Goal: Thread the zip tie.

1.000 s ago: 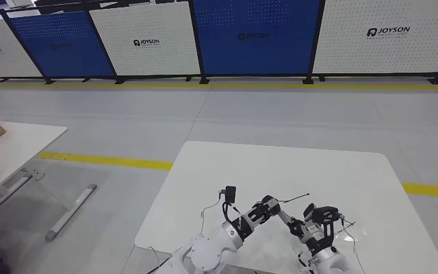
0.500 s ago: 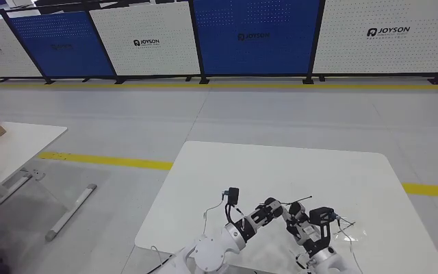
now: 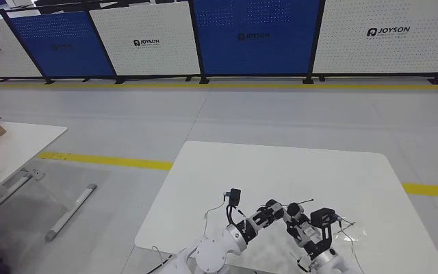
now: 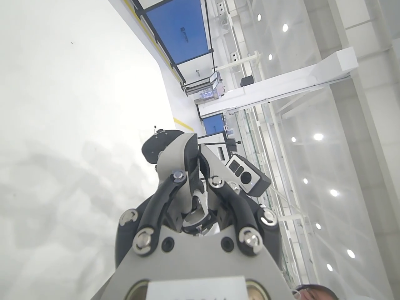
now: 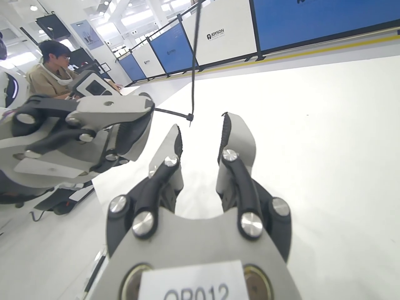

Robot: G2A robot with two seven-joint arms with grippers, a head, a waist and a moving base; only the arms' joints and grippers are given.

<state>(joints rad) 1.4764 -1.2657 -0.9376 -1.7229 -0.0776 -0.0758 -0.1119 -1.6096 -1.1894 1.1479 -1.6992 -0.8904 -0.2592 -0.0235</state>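
Top view, table: the white table (image 3: 274, 164) carries both arms at its near edge.
Top view, left gripper: the left gripper (image 3: 275, 207) sits just beside the right gripper (image 3: 295, 210), the two facing each other.
Top view, zip tie: the zip tie (image 3: 304, 201) is a thin black line above the table, running from between the grippers out past the right one.
Left wrist view, left gripper: the left gripper (image 4: 196, 154) has its fingers pressed together above the table (image 4: 62, 63).
Right wrist view, right gripper: the right gripper (image 5: 201, 126) has its fingers spread apart over the table (image 5: 312, 126).
Right wrist view, left gripper: the left gripper (image 5: 147, 110) is clamped on one end of the zip tie.
Right wrist view, zip tie: the zip tie (image 5: 195, 63) runs a short way from the left fingertips to its small head. The head hangs just ahead of the right gripper's gap, and the long strap rises steeply from it.
Right wrist view, background: blue and white panels (image 5: 312, 17) stand behind the table.
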